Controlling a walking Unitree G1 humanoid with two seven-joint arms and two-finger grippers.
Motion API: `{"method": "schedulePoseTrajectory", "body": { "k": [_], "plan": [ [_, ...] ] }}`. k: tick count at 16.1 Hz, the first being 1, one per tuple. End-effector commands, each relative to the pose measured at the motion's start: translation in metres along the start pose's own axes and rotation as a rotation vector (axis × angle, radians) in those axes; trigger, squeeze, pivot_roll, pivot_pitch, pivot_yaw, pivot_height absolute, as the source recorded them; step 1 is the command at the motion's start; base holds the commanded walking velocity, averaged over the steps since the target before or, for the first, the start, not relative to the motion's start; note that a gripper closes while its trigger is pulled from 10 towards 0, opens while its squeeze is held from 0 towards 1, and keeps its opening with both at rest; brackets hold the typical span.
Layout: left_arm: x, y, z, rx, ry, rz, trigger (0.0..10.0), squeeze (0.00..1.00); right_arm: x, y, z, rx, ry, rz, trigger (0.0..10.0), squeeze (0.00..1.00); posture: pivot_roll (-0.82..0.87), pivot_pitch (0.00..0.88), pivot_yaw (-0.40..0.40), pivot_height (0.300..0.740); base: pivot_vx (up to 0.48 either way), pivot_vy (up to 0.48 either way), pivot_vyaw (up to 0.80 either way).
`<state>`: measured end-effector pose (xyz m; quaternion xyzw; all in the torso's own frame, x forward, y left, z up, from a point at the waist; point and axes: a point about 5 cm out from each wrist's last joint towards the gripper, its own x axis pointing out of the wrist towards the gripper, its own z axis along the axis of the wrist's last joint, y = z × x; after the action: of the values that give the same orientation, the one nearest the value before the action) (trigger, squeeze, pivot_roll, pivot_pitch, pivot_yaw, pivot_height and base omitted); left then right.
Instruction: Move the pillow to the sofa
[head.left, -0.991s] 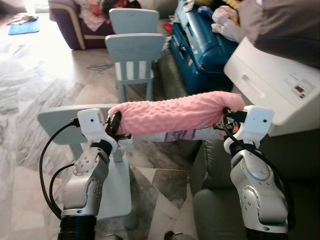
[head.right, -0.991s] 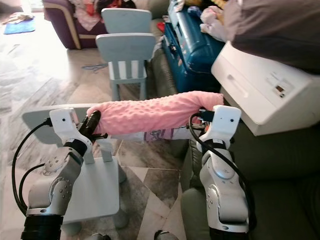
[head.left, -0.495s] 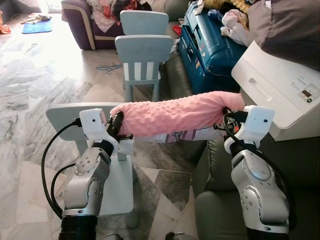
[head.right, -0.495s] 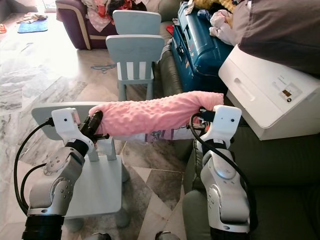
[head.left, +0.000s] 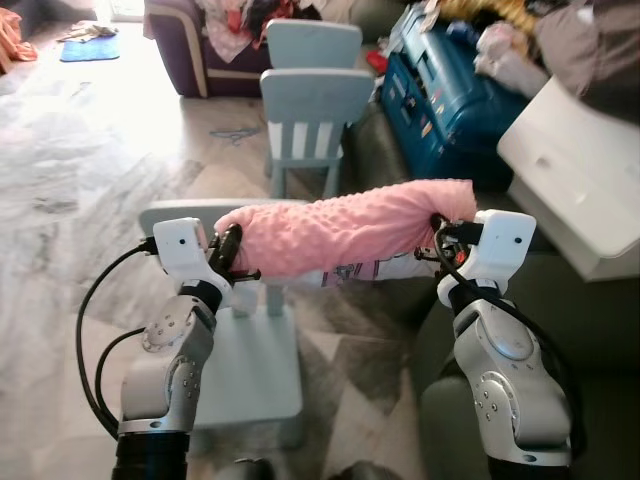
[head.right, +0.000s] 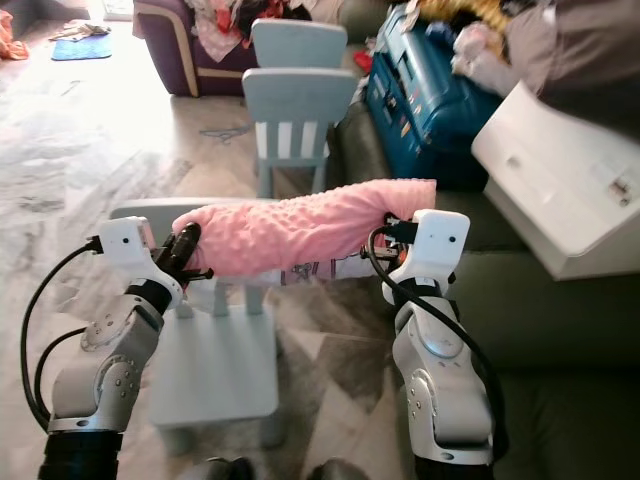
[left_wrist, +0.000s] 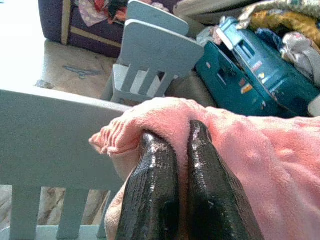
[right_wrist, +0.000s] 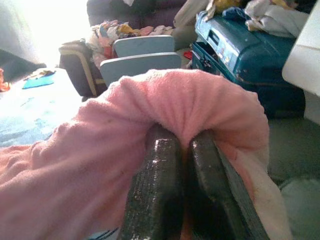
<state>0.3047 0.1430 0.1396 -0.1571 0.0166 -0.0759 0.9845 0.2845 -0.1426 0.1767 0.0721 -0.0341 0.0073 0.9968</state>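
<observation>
A long pink bumpy pillow (head.left: 345, 226) hangs in the air between my two arms, with a white printed underside showing below it. My left gripper (head.left: 230, 250) is shut on the pillow's left end, its black fingers (left_wrist: 155, 190) pinching the pink fabric. My right gripper (head.left: 440, 228) is shut on the right end, where the fingers (right_wrist: 160, 190) squeeze a fold of fabric. The grey-green sofa (head.right: 580, 310) lies to my right and below my right arm.
A pale blue child's chair (head.left: 250, 350) stands right under the pillow's left half. Two more blue chairs (head.left: 312, 100) stand further ahead. A blue suitcase (head.left: 450, 100) and a white appliance (head.left: 575, 180) sit on the sofa's far part. Marble floor opens to the left.
The camera has swung left, so the whole scene shifted to the right. Both grippers still hold the pillow at the same height between them.
</observation>
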Motion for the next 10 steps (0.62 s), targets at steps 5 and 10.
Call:
{"method": "schedulePoseTrajectory", "body": {
  "k": [5, 10],
  "plan": [
    [0.0001, -0.0106, 0.0012, 0.005, -0.002, -0.053, 10.0, 0.00, -0.0031, -0.0034, 0.0060, 0.002, -0.024, -0.014, 10.0, 0.00, -0.12, 0.129, -0.053, 0.740, 0.000, 0.092, 0.00],
    [0.0004, -0.0130, 0.0013, 0.005, -0.001, -0.070, 10.0, 0.00, -0.0035, -0.0029, 0.0050, 0.002, -0.017, -0.014, 10.0, 0.00, -0.12, 0.129, -0.050, 0.740, 0.000, 0.000, 0.00]
  ]
}}
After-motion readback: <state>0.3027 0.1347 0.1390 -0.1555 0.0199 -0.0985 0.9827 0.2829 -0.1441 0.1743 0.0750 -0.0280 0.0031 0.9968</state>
